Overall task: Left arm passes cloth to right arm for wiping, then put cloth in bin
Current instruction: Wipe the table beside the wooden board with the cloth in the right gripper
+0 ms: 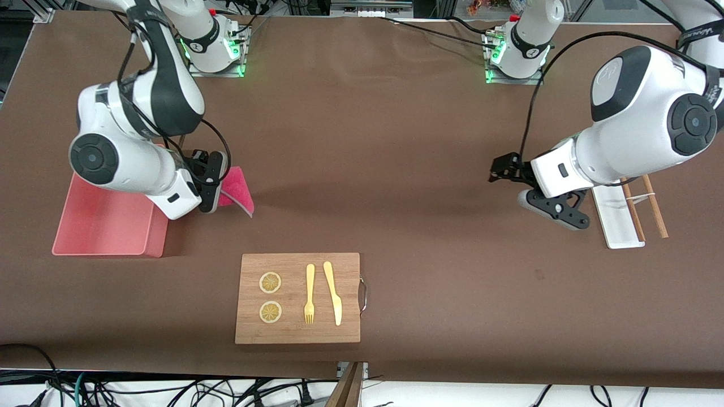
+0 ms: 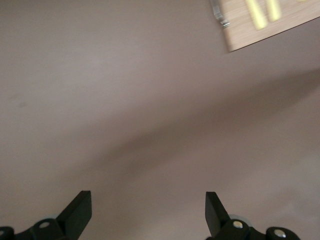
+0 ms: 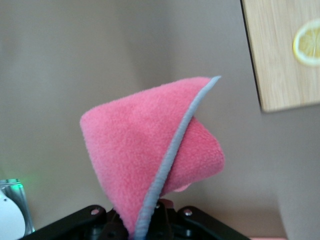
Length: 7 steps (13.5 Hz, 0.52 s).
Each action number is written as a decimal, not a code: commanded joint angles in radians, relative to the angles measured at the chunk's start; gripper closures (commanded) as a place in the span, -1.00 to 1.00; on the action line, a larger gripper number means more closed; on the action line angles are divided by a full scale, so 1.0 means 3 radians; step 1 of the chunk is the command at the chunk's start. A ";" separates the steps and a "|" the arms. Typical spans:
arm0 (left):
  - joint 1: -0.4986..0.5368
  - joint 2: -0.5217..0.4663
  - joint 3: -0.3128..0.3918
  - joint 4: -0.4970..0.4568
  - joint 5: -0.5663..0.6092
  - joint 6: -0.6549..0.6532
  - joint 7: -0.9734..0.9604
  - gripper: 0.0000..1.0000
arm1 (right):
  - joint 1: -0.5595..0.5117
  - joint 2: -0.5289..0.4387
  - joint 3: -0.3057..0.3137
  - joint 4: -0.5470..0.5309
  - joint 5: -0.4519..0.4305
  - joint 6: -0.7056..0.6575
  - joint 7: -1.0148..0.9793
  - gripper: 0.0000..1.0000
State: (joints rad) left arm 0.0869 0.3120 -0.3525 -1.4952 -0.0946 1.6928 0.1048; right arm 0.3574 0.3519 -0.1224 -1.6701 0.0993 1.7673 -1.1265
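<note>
The cloth [image 1: 237, 190], a magenta-red rag with a pale grey hem, hangs folded from my right gripper [image 1: 212, 189], which is shut on it. They hang over the brown table just beside the bin [image 1: 107, 223], a salmon-pink tub at the right arm's end. In the right wrist view the cloth [image 3: 140, 145] fills the middle and hides the tips of the right gripper [image 3: 152, 212]. My left gripper [image 1: 500, 169] is over bare table at the left arm's end, open and holding nothing. Its dark fingers [image 2: 80, 210] stand wide apart in the left wrist view.
A wooden board [image 1: 300, 333] lies nearer the front camera, carrying two lemon slices [image 1: 270, 282], a yellow fork [image 1: 309, 294] and a knife [image 1: 334, 291]. A small white board on a wooden easel sits under the left arm.
</note>
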 commanded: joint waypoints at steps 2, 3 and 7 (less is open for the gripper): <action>0.0145 -0.0043 -0.0022 0.0167 0.0793 -0.0166 0.0009 -1.00 | -0.0071 -0.0002 0.0035 -0.0410 -0.0259 0.0448 0.0319 1.00; 0.0130 -0.0018 -0.0017 0.0198 0.0963 -0.0141 -0.0011 -1.00 | -0.0097 0.0023 0.0030 -0.0446 -0.0295 0.0525 0.0324 1.00; -0.0171 -0.0614 0.0610 -0.0357 0.0834 0.0139 -0.0053 -1.00 | -0.0097 0.0279 0.0030 -0.0451 -0.0352 0.0730 0.0477 1.00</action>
State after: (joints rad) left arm 0.0825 0.2657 -0.2790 -1.4658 0.1957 1.6882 0.0905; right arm 0.3298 0.4080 -0.1240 -1.7980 0.0151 1.9497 -1.0290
